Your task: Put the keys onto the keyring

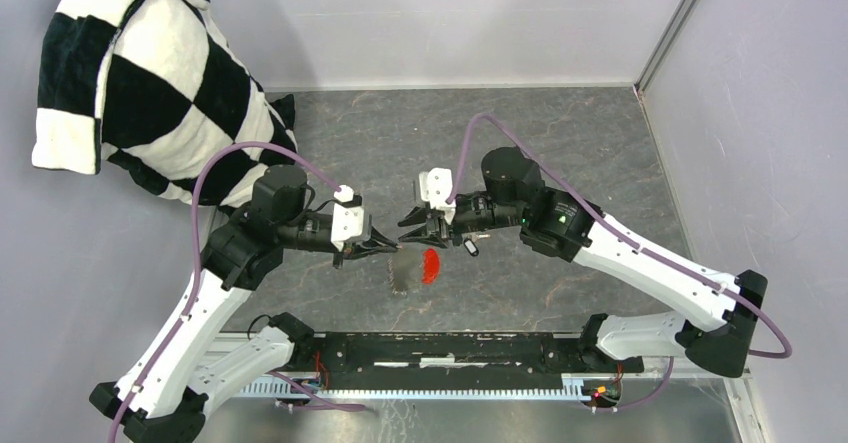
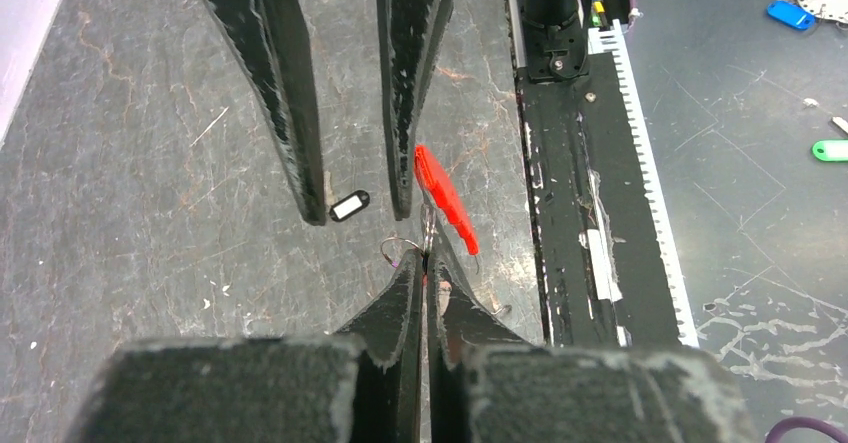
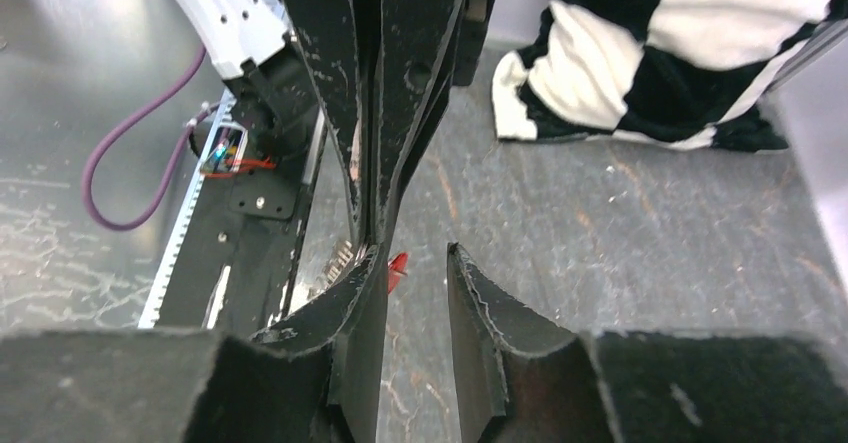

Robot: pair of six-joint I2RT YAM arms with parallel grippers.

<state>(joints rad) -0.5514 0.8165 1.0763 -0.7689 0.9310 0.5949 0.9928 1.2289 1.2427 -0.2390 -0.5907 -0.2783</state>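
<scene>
My left gripper [image 1: 392, 247] [image 2: 427, 260] is shut on the thin wire ring [image 2: 398, 248] of the keyring. Its long red fob [image 2: 445, 198] [image 1: 430, 265] sticks out past the fingertips, above the table. A sliver of red shows in the seam between the left pads; I cannot tell what it is. My right gripper [image 1: 408, 225] [image 3: 415, 253] faces the left one tip to tip, open, with nothing between its fingers [image 2: 400, 163]. A black key [image 2: 350, 205] [image 1: 469, 248] tag lies on the table under the right gripper.
A black-and-white checkered cloth [image 1: 150, 83] [image 3: 650, 53] is heaped at the back left. Grey walls close the table's far and right sides. The black base rail [image 1: 450, 348] runs along the near edge. Blue [image 2: 788, 13] and green [image 2: 830, 150] tags lie beyond the rail.
</scene>
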